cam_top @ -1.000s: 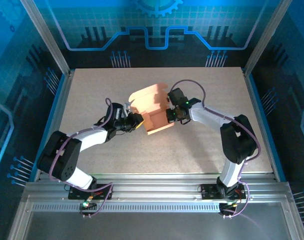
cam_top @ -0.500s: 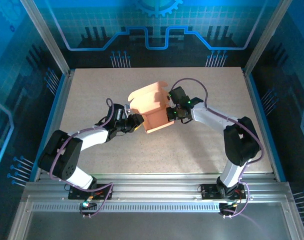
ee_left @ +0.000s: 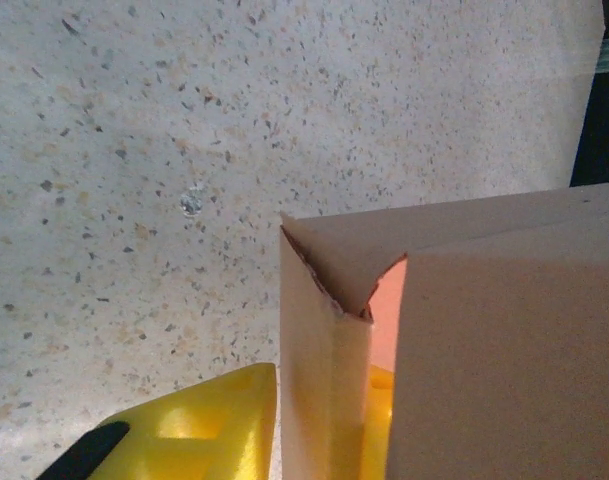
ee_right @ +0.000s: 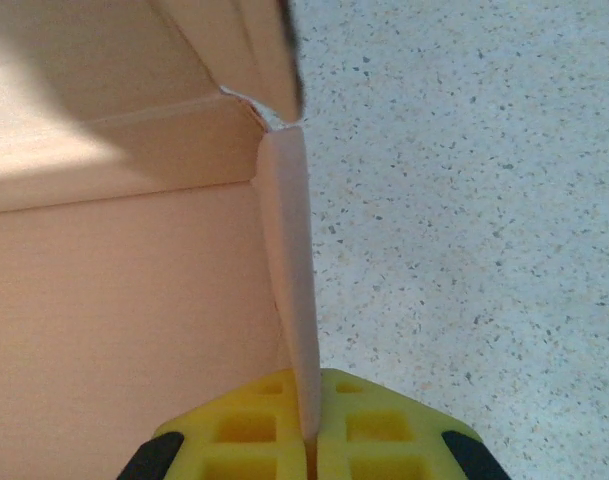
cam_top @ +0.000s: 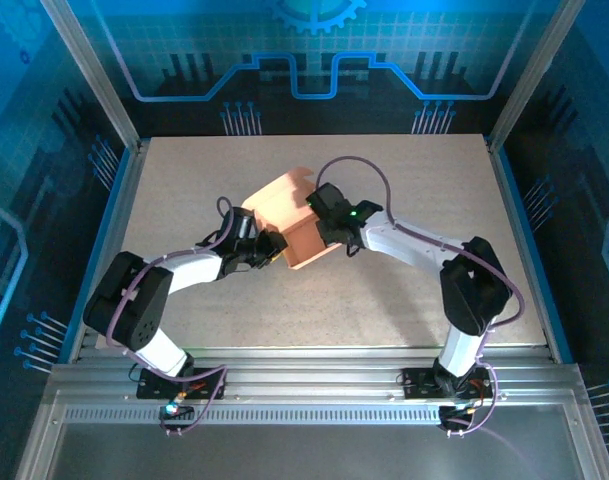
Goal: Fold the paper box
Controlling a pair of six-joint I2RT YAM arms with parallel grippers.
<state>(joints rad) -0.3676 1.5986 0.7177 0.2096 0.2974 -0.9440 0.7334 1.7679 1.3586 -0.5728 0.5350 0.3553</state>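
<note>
We see the box point(cam_top: 289, 208) half-formed and open-topped near the middle of the surface point(cam_top: 184, 180), caught between the two arms. Our left claw point(cam_top: 271, 248) grips the box's near-left corner wall, with one yellow finger point(ee_left: 209, 415) outside it and the other inside. Our right claw point(cam_top: 326, 224) is clenched on the right wall, the thin cardboard edge pinched between its yellow fingers point(ee_right: 384, 432).
</note>
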